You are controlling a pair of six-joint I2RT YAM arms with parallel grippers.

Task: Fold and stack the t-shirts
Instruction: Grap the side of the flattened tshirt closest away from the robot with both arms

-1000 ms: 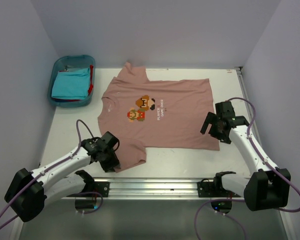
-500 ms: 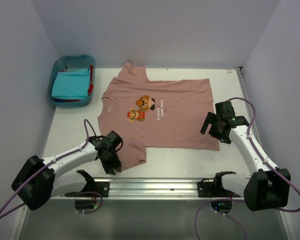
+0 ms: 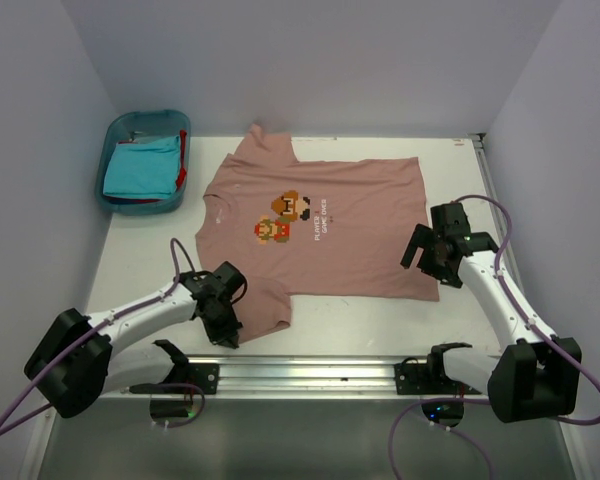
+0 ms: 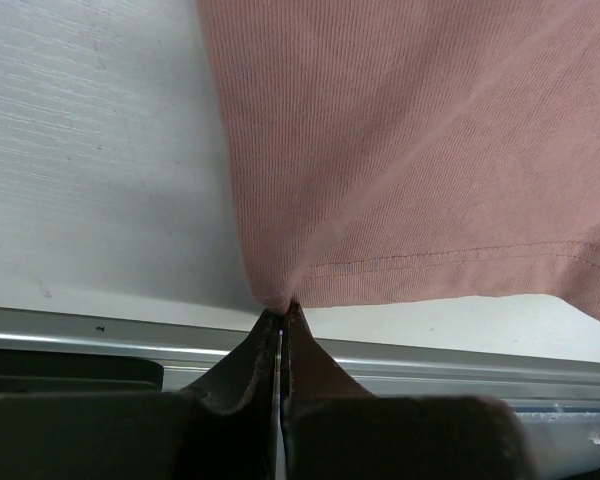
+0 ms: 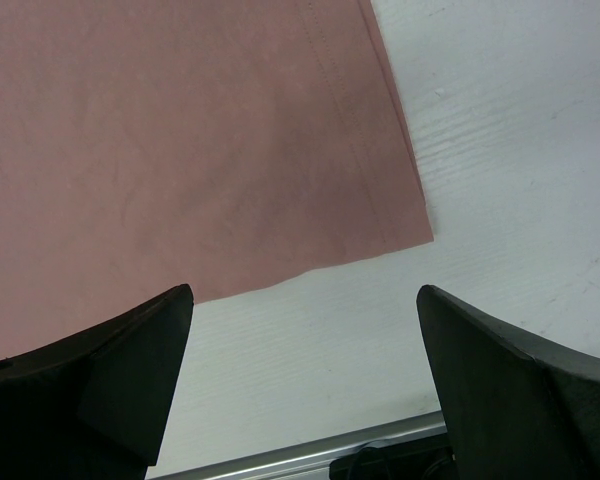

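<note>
Item one, the dusty pink t-shirt (image 3: 320,225): it lies flat and print-up across the middle of the table (image 3: 140,255), collar to the left, hem to the right. We record its near sleeve corner puckered into the left gripper (image 4: 282,315), whose jaws are pinched together on that cloth close to the table's near edge. Item two, the right gripper (image 5: 305,330): its jaws are spread wide with nothing between them, poised over the shirt's near hem corner. It does not touch the cloth. Further out, at the far left corner, the blue bin (image 3: 115,135) holds the turquoise t-shirt (image 3: 142,168), folded, with a strip of the red t-shirt (image 3: 183,172) beside it. We judge the first fold of the pink shirt barely begun, with one corner secured. The next move, in our view, calls for the right gripper to descend and close on the hem corner. Both arms then lift together and carry the near edge across, keeping the cloth taut.
</note>
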